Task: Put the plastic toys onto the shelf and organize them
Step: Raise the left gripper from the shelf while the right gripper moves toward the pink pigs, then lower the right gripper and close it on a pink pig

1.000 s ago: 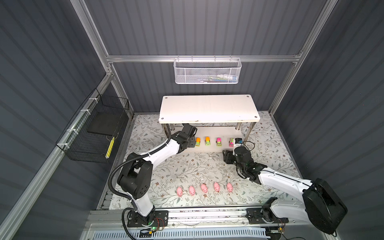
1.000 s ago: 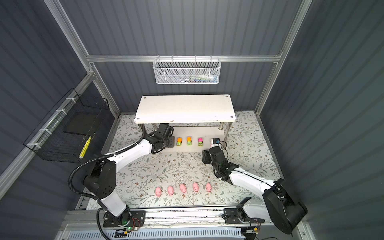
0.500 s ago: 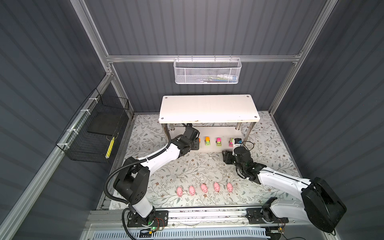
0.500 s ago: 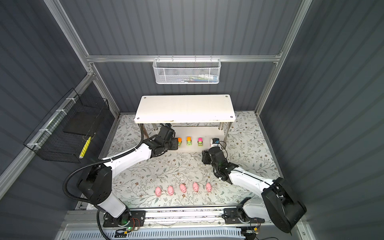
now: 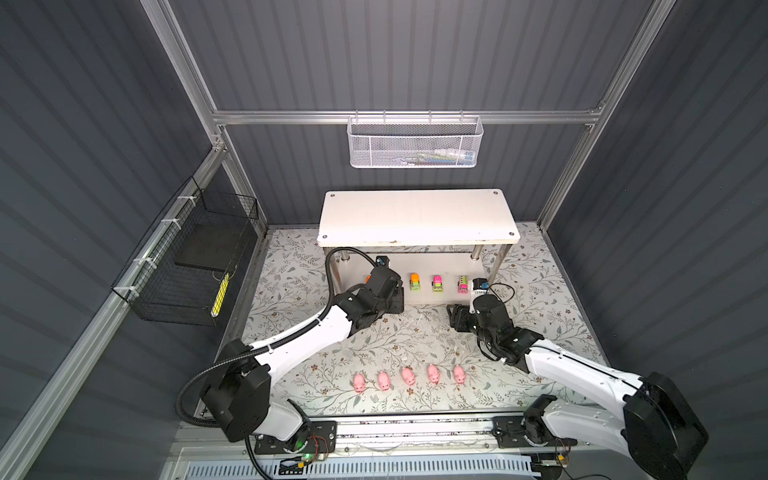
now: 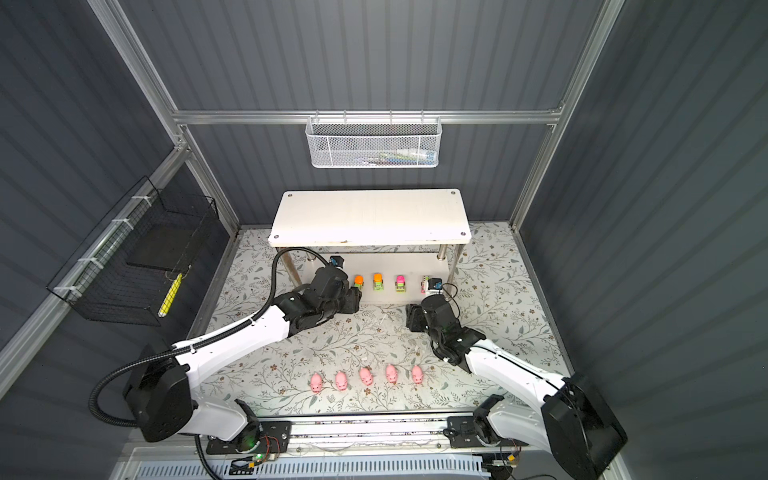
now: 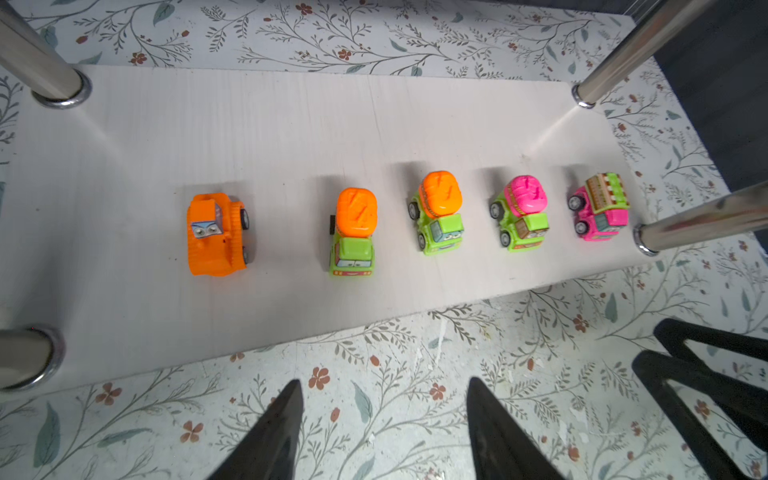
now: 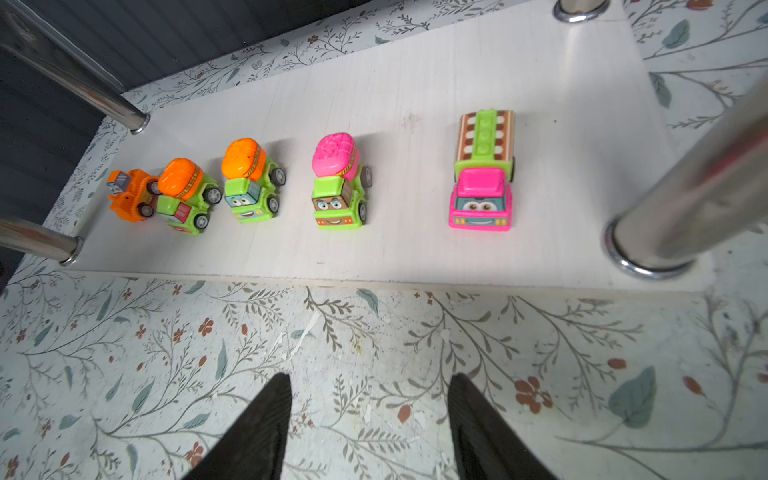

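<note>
You have the five vehicles lined up on the lower board of the shelf. Five pigs sit on the near mat: place these next. The left gripper and right gripper are spread and empty.

White mesh basket hung on silver frame rail at back, blurry items inside, black wire basket on left wall, yellow strip and dark flat slab inside, floral-patterned desk, grey ribbed walls

Two white arms with black joints, a black ribbed cable, black tapered gripper fingers
</note>
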